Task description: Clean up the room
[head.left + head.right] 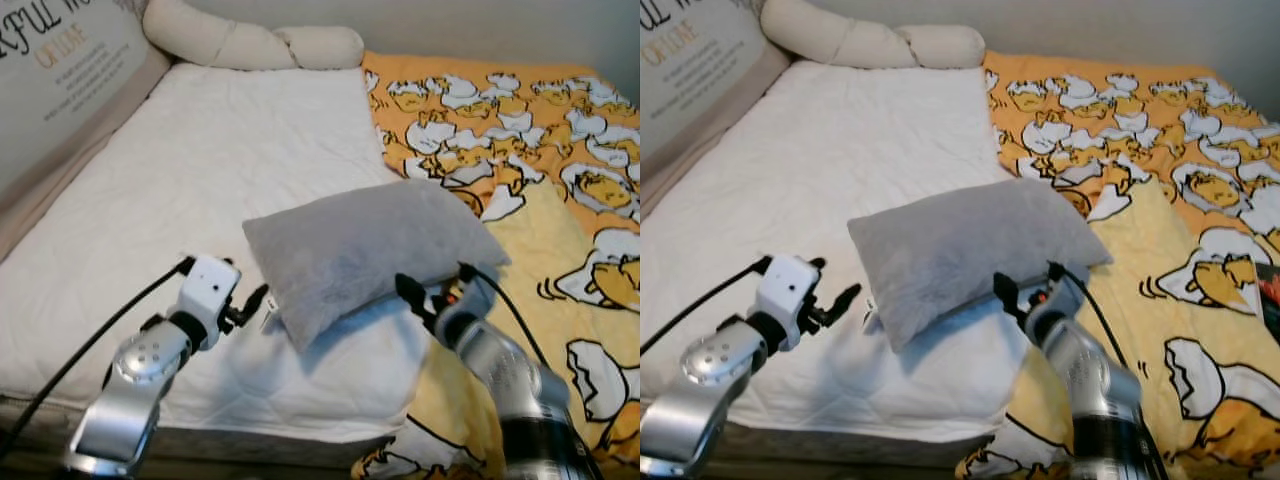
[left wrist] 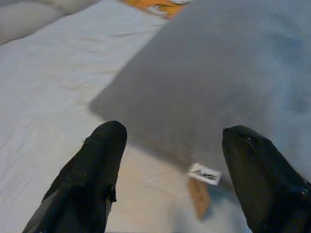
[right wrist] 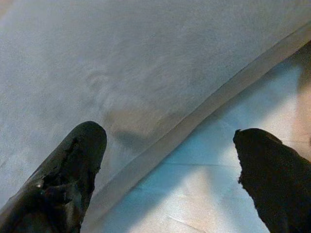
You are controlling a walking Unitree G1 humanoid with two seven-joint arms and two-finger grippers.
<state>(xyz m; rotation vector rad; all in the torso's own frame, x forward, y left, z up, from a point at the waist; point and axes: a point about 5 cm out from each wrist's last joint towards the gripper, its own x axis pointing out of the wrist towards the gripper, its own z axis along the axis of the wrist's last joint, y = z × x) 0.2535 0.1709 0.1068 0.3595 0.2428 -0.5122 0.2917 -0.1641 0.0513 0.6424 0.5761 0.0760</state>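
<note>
- Grey pillow [image 1: 370,255] lies on the bed's white sheet [image 1: 200,180], its right end overlapping the orange duck-print blanket [image 1: 560,150]; its long axis runs from near left to far right.
- Left tool [image 1: 250,305] sits just beside the pillow's near-left corner, fingers spread, gripping nothing.
- Right tool [image 1: 425,300] is at the pillow's near-right edge, spread wide and empty; whether it touches is unclear.
- Both arms look about equally close, flanking the pillow for a two-sided lift.
</note>
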